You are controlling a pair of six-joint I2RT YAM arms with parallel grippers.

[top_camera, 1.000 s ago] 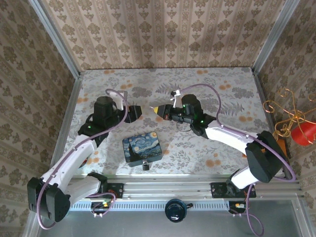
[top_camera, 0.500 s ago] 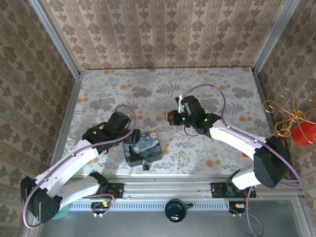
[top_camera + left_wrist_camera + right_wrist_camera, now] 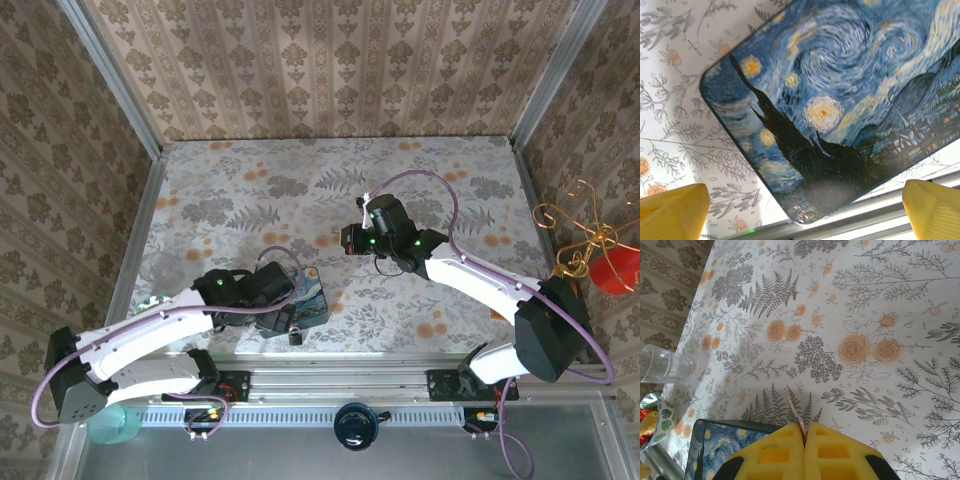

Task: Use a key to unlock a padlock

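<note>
The padlock (image 3: 296,337) is a tiny dark body with a thin shackle. It lies at the near edge of the blue swirly tin (image 3: 313,298), just in front of the table rail. My left gripper (image 3: 280,295) hovers low over the tin's left part. In the left wrist view the left gripper (image 3: 802,212) is open, its yellow fingertips (image 3: 672,212) spread wide over the tin (image 3: 840,100) with nothing between them. My right gripper (image 3: 348,240) hangs over mid-table. Seen from the right wrist, that gripper (image 3: 805,432) is shut on the key (image 3: 794,407), whose thin blade sticks forward.
A curly gold wire stand (image 3: 580,235) and a red cup (image 3: 612,268) stand off the table's right side. A clear glass (image 3: 660,365) and a patterned bowl (image 3: 652,420) are at the left. The tin's corner (image 3: 715,445) lies near the right gripper. The metal rail (image 3: 340,380) runs along the near edge.
My left arm has swung from mid-table toward the near edge and over the tin, its jaws spreading wider. My right gripper drew back slightly to the right, still shut on the key.
</note>
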